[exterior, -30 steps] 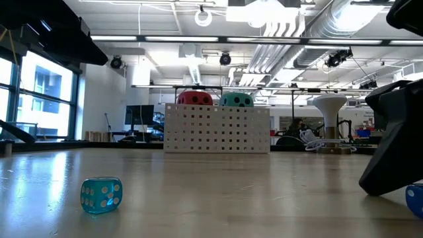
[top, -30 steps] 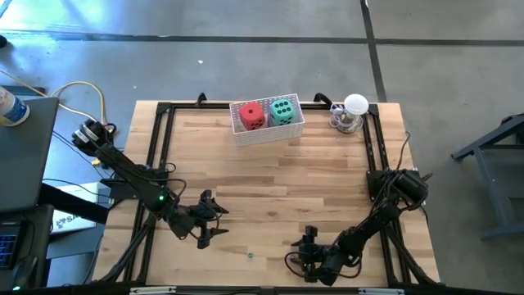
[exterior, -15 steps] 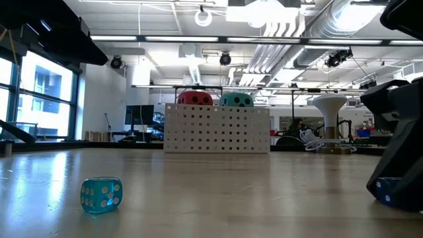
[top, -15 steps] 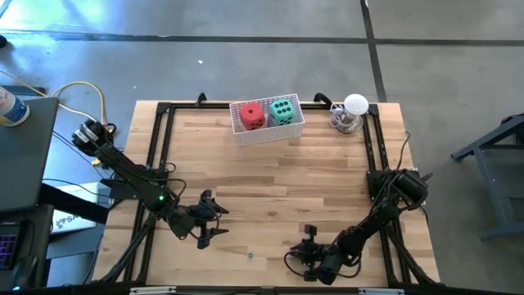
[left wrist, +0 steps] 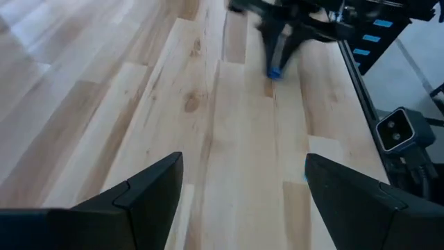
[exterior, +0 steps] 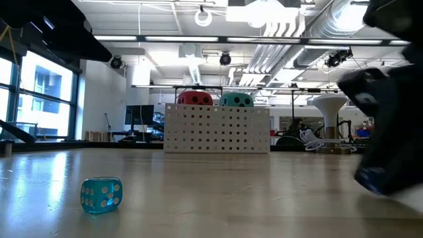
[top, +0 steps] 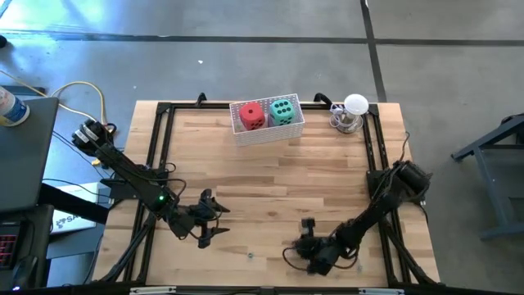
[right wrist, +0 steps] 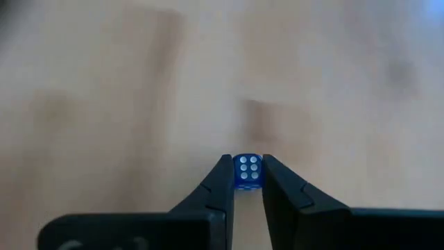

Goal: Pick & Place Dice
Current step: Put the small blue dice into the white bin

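A white perforated basket (top: 267,131) at the table's far edge holds a red die (top: 252,115) and a teal-green die (top: 283,111); their tops show above its wall (exterior: 217,129) in the low view. No pink or purple die is in view. My right gripper (right wrist: 248,182), near the table's near edge (top: 307,231), is shut on a small dark-blue die (right wrist: 248,171). A second small die, pale translucent blue (exterior: 101,195), rests on the wood near the near edge (top: 250,255). My left gripper (left wrist: 243,187) waits open at the near left (top: 211,220). My right gripper pinches the small dark-blue die (right wrist: 248,171) by two opposite faces between its fingertips (right wrist: 223,173), a white-pipped face toward the wrist camera. In the left wrist view the fingers point down at the die (left wrist: 275,71). Whether it is clear of the table, I cannot tell.
A black frame (top: 157,156) runs along the table's edges. A white dome-topped object on a metal base (top: 352,112) stands in the far right corner. Bare wood (top: 278,180) lies between the basket and both grippers.
My right gripper, shut on the dark-blue die, has moved with it toward the table's left and slightly toward the far edge; in the low view the die has shifted leftward and upward in the picture. The left arm has kept still.
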`<action>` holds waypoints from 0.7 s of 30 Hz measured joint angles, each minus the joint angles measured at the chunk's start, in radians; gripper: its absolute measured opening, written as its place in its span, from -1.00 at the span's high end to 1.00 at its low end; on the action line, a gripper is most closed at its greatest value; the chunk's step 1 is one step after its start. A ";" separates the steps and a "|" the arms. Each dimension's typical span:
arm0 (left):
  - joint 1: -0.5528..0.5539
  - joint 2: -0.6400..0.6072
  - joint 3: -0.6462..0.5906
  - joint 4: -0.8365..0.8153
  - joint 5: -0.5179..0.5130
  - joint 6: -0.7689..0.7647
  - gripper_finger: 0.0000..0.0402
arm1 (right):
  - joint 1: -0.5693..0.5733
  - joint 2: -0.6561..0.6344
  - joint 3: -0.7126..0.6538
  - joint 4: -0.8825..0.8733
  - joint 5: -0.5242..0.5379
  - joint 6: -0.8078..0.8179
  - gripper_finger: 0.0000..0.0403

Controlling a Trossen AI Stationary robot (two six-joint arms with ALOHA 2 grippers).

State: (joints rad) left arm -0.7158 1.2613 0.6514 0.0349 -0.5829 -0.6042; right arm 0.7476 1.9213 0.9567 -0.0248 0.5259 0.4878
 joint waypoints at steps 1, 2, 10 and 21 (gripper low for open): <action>0.002 0.000 0.000 0.000 -0.004 0.009 -0.46 | -0.015 -0.028 -0.003 -0.034 0.009 -0.030 0.81; 0.005 0.000 0.000 0.000 -0.014 0.016 -0.46 | -0.034 -0.058 -0.005 -0.056 0.021 -0.051 0.81; 0.048 0.000 0.000 -0.001 -0.026 0.021 -0.46 | -0.228 -0.339 0.001 -0.079 0.036 -0.344 0.81; 0.081 0.000 0.000 0.000 -0.025 0.005 -0.46 | -0.727 -0.544 0.003 0.043 -0.302 -0.490 0.81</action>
State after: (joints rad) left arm -0.6345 1.2613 0.6514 0.0348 -0.6079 -0.5996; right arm 0.0206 1.3776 0.9600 0.0182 0.2239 -0.0017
